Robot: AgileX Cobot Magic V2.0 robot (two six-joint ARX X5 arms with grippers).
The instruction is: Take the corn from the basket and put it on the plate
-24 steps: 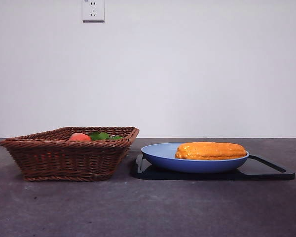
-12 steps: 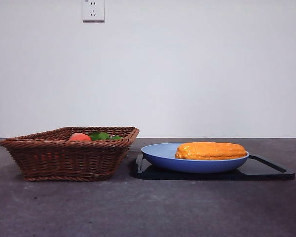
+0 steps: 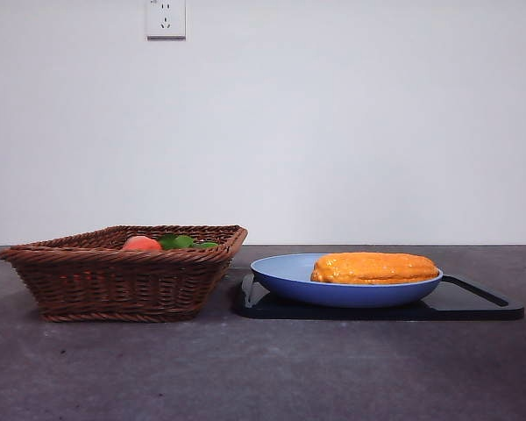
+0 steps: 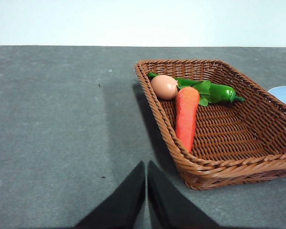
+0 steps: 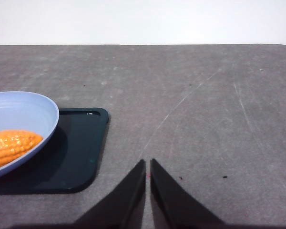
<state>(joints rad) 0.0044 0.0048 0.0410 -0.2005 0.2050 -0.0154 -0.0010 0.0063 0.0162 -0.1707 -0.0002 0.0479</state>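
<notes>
Front view, corn [image 3: 374,267] lay in the plate [image 3: 285,279] on a black tray [image 3: 486,303], beside the basket [image 3: 123,281], left wrist view, left hand [image 4: 146,179] closed, empty, near the basket, right wrist view, right hand [image 5: 148,175] closed, empty, over bare surface [image 5: 205,105].

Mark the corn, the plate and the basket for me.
corn [image 3: 374,267]: front view, middle of the cob.
plate [image 3: 285,274]: front view, bare outer wall, basket side.
basket [image 4: 214,168]: left wrist view, woven rim nearest the camera.

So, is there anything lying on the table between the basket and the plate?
No. In the front view the basket and the plate are apart, with only bare table and the near edge of the black tray under the plate between them.
</notes>
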